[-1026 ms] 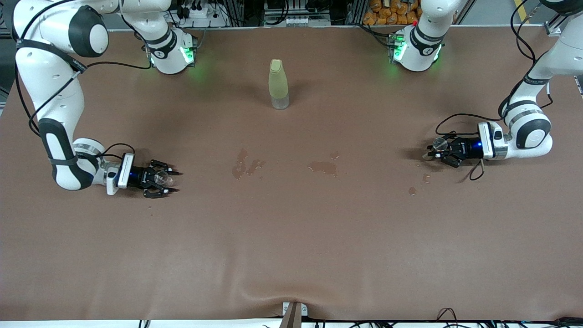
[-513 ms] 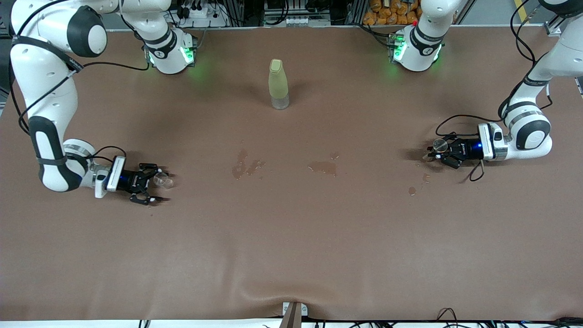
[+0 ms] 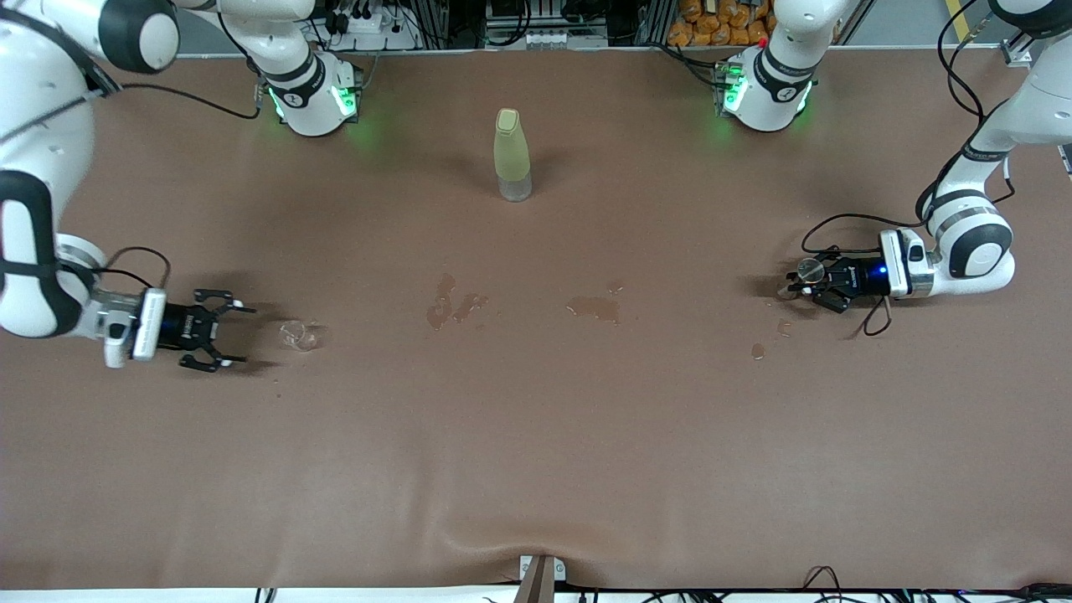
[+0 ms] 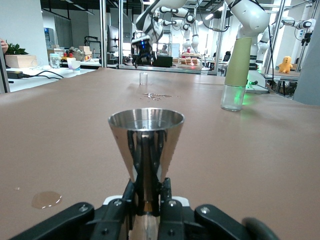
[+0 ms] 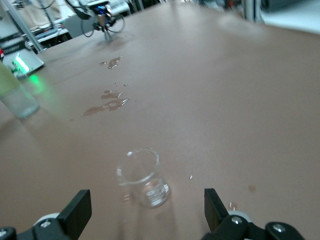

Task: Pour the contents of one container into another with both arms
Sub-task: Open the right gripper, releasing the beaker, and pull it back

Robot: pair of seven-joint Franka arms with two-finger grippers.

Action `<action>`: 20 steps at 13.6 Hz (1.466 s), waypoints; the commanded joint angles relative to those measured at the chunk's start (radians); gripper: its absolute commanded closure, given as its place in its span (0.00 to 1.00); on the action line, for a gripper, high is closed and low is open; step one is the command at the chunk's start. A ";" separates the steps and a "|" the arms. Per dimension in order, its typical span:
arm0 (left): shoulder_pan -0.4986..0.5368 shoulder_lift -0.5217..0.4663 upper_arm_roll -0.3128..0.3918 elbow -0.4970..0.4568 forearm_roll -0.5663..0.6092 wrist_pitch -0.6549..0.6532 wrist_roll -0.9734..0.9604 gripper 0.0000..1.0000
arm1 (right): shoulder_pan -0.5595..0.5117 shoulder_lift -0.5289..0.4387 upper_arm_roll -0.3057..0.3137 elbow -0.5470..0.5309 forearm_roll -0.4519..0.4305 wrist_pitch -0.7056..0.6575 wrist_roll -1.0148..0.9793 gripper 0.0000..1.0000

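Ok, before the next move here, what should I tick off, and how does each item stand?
1. Glass cup upright on the table, free of any gripper: ok.
2. Right gripper open and off the cup, toward the right arm's end: ok.
3. Left gripper shut on the jigger, grip at its waist: ok.
4. Jigger upright, rim level: ok.
5. Jigger empty: cannot tell.
6. Table dry: not ok, spills lie mid-table and a drop sits near the left gripper.
7. Bottle standing apart from both grippers: ok.
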 commanded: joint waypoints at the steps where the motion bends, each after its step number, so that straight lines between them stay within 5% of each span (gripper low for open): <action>1: 0.015 0.018 -0.008 0.025 0.026 -0.021 0.010 0.80 | 0.040 -0.167 -0.032 -0.038 -0.155 0.012 0.322 0.00; 5: 0.019 0.017 -0.008 0.025 0.034 -0.021 0.010 0.58 | 0.078 -0.342 -0.035 -0.037 -0.334 0.009 0.726 0.00; 11: 0.041 0.015 -0.006 0.043 0.074 -0.023 0.007 0.40 | 0.163 -0.541 -0.035 -0.029 -0.551 0.003 1.224 0.00; 15: 0.041 0.005 0.024 0.074 0.133 -0.023 -0.004 0.00 | 0.194 -0.641 -0.011 -0.002 -0.684 -0.036 1.499 0.00; 20: 0.041 -0.051 0.061 0.164 0.267 -0.044 -0.069 0.00 | 0.178 -0.666 0.100 0.118 -0.808 -0.148 1.755 0.00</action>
